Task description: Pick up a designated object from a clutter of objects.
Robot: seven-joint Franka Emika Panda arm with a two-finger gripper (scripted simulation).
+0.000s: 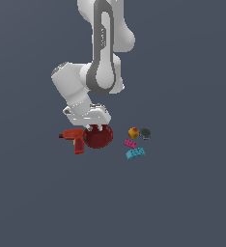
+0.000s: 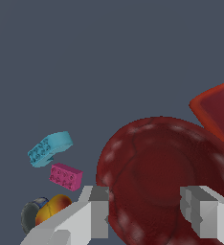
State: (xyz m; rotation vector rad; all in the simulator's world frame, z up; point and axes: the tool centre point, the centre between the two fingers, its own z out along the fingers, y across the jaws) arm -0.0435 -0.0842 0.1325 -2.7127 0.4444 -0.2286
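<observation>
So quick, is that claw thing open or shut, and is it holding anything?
Gripper: open, fingers spread over the dark red bowl, holding nothing yet.

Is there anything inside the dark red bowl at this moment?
Nothing visible: the wrist view shows the dark red bowl's ribbed inner wall and bare bottom. The open gripper straddles it, its fingers covering part of the near rim.
</observation>
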